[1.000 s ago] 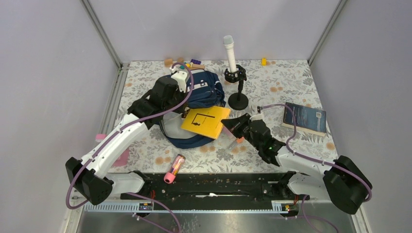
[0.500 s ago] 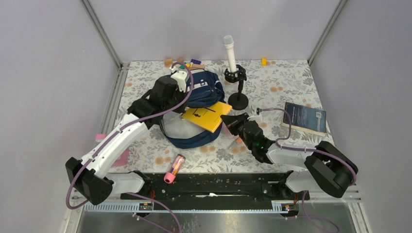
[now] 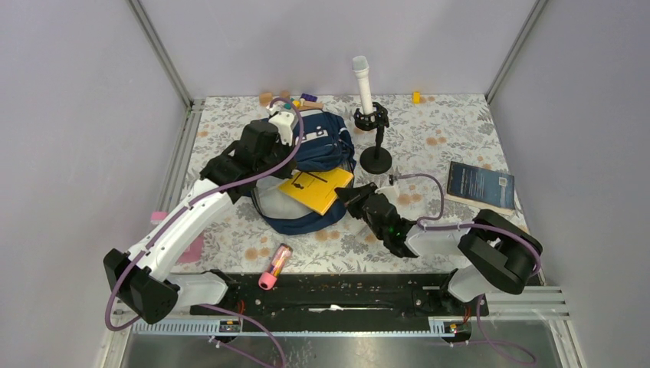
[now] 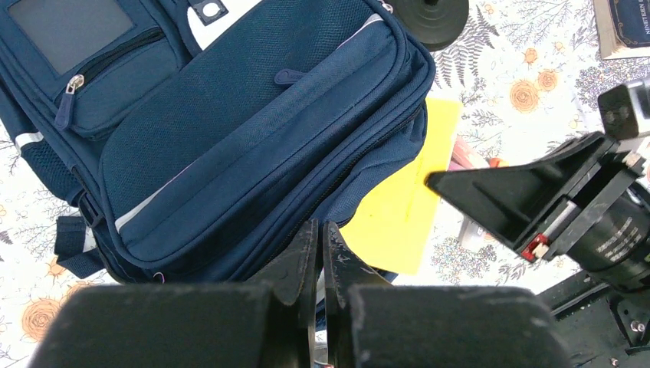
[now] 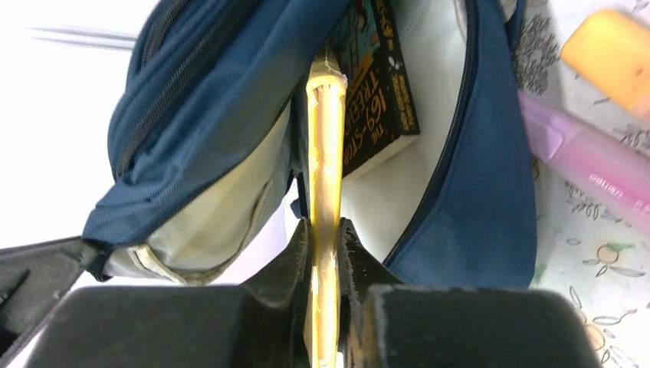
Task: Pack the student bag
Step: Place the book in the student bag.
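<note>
The navy student bag (image 3: 326,142) lies at the table's middle left, its mouth open toward me and its grey lining (image 5: 222,207) showing. My left gripper (image 3: 274,170) is shut on the bag's upper edge (image 4: 230,130) and holds the mouth open; its tips (image 4: 320,230) pinch the fabric. My right gripper (image 3: 346,198) is shut on a thin yellow book (image 3: 314,188), seen edge-on in the right wrist view (image 5: 325,138) between the pads (image 5: 326,230). The book's far end is inside the mouth. A dark paperback (image 5: 379,92) lies inside the bag.
A microphone (image 3: 362,80) stands on a round base (image 3: 375,159) to the right of the bag. A dark blue book (image 3: 481,186) lies at the right. A pink highlighter (image 5: 590,176) and an orange piece (image 5: 609,54) lie beside the bag. A pink tube (image 3: 276,266) lies near the front rail.
My right gripper has moved left with the yellow book, sliding it further into the bag's mouth. The left arm has hardly moved.
</note>
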{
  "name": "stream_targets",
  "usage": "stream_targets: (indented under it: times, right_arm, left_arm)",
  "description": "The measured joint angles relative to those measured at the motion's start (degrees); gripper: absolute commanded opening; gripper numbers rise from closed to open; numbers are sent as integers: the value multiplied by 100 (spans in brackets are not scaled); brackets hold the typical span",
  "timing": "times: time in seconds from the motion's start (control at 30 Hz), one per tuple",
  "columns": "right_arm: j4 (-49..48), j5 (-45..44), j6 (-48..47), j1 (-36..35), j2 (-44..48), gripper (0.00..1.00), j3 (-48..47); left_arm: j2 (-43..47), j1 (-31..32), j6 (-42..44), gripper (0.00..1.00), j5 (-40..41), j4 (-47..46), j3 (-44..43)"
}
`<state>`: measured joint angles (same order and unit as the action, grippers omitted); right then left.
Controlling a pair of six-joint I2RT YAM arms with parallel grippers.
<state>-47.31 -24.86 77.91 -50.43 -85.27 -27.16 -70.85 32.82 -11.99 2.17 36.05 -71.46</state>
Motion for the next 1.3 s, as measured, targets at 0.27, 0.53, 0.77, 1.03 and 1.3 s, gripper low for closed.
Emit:
stream_targets:
  times: [0.27, 0.53, 0.77, 1.03, 1.3]
  right_arm:
    - [1038, -240, -168, -487, 33, 72, -232]
    - [2520, -492, -1152, -588, 815, 100, -514]
    - [3449, -127, -2767, -208, 1480, 100, -575]
    - [4933, 1692, -4441, 1585, 2022, 100, -1421]
    - [5272, 3825, -5401, 2234, 1187, 86, -2540]
  left_arm:
    - [37, 0, -7, 0, -57, 17, 28]
    - [223, 0, 22, 0, 4, 13, 70]
    - [254, 0, 57, 0, 37, 17, 79]
    - [221, 0, 57, 0, 35, 20, 81]
    - [87, 0, 55, 0, -2, 28, 79]
